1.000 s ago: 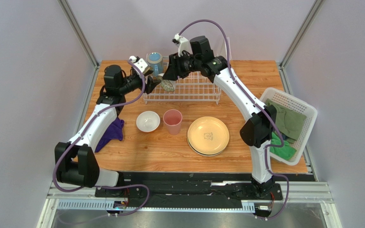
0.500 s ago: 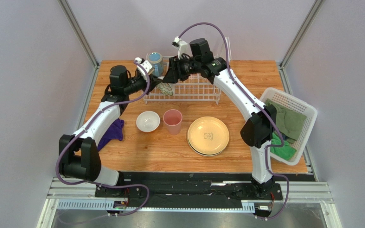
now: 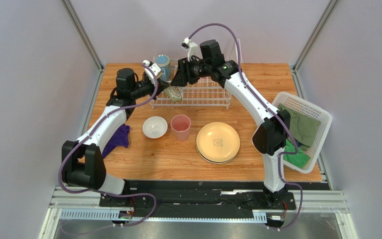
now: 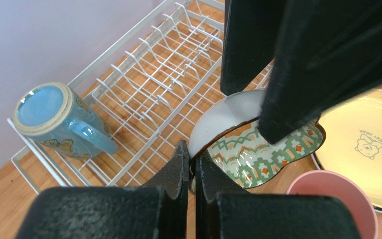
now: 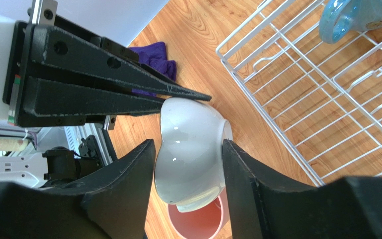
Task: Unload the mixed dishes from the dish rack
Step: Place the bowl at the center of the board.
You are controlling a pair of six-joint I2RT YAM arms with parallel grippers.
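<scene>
Left claw point(image 4: 192, 159): nearly closed, pinching the rim of the patterned bowl point(image 4: 258, 154). Right claw point(image 5: 188, 144): fingers point(image 5: 238, 189) about half open, straddling the same bowl from outside, and both look to be in contact with its wall. So both claws are on the bowl.

Bowl is in the air, tilted on edge, at the left end of the dish rack point(image 3: 203, 97), off the surface point(image 3: 168, 157).

Blue mug point(image 4: 53, 114) sits in the rack's far-left corner; no other dishes in the rack.

On the surface in front of the rack: plain white bowl point(image 3: 154, 127), pink tumbler point(image 3: 180, 127) just beside it, cream-yellow plate point(image 3: 218, 142) stacked on another plate.
</scene>
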